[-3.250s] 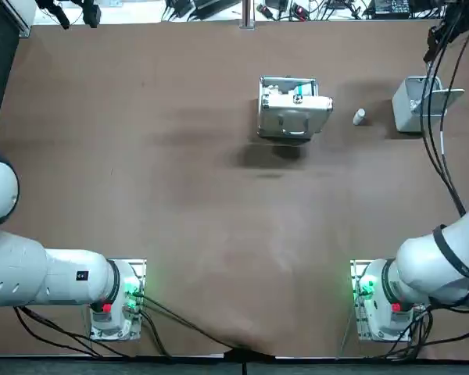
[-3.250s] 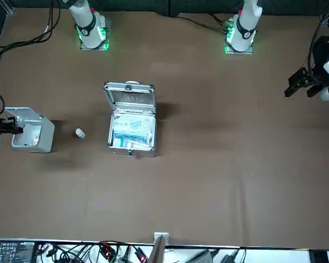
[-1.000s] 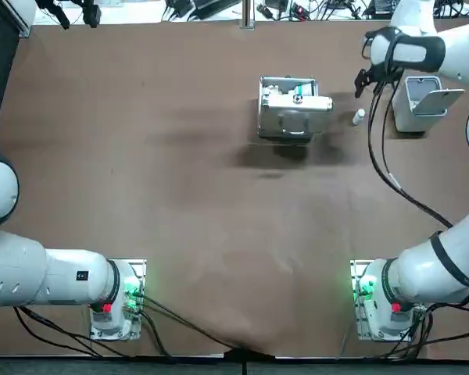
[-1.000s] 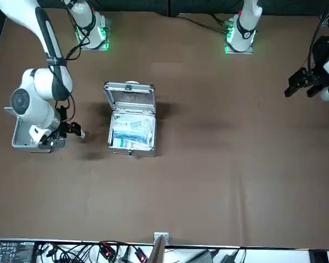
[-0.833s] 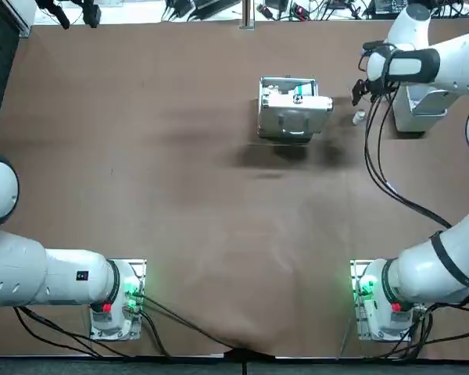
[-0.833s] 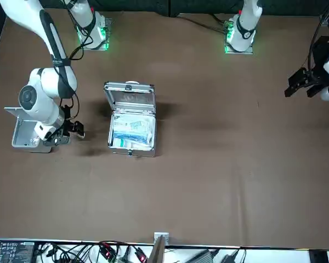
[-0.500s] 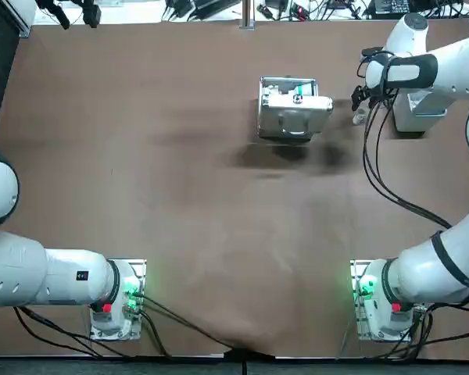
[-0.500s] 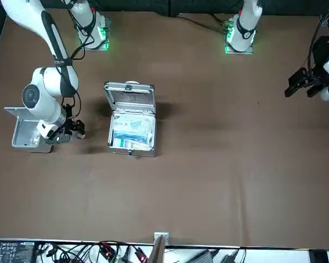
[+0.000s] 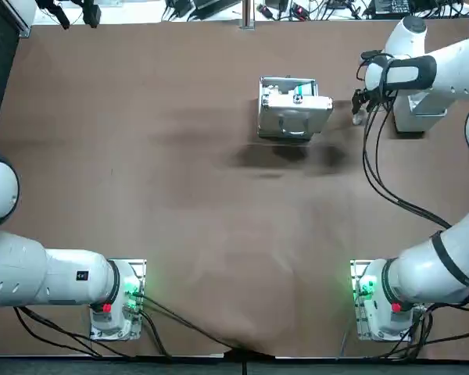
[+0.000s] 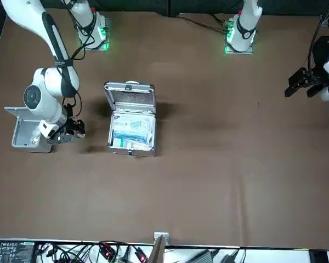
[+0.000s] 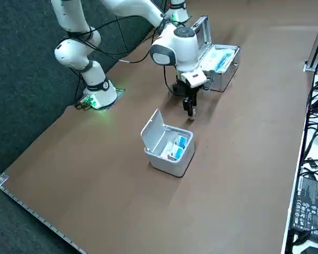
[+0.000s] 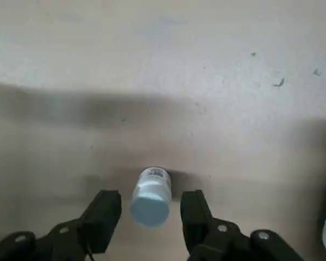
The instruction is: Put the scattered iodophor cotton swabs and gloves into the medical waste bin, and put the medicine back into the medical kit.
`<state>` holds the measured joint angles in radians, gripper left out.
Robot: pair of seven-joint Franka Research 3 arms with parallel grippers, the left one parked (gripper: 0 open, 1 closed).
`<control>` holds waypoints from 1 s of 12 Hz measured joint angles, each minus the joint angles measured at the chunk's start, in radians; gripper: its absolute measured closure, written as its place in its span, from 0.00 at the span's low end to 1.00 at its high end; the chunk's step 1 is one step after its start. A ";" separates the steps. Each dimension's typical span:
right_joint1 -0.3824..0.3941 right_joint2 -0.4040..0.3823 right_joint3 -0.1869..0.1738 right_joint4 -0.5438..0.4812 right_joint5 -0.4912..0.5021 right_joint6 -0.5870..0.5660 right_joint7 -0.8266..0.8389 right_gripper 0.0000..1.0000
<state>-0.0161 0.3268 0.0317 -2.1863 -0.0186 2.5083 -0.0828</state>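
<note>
Right gripper (image 12: 149, 197), fingers spread and empty, straddles the upright bottle (image 12: 151, 205) standing on the table near the open kit (image 9: 293, 109), one finger either side, neither touching.

We see a brown table (image 9: 180, 195). At twelve o'clock in the top view, tangled cables (image 9: 195, 8) and a metal post (image 9: 248, 12) line its edge; dark carpet (image 11: 21, 79) borders its six o'clock side.

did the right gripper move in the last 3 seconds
Yes. The right gripper left the waste bin and now sits between it and the medical kit, open astride the medicine bottle.
</note>
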 joint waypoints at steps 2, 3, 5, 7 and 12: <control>0.000 0.009 0.000 0.000 0.000 0.000 0.000 0.30; 0.000 0.011 0.000 0.000 0.000 0.000 0.000 0.30; 0.000 0.014 0.000 0.000 0.000 0.000 0.000 0.37; 0.000 0.019 0.000 0.000 0.000 0.001 0.000 0.46; 0.000 0.017 0.000 0.005 0.000 0.004 0.008 0.62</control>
<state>-0.0160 0.3437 0.0316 -2.1811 -0.0186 2.5118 -0.0747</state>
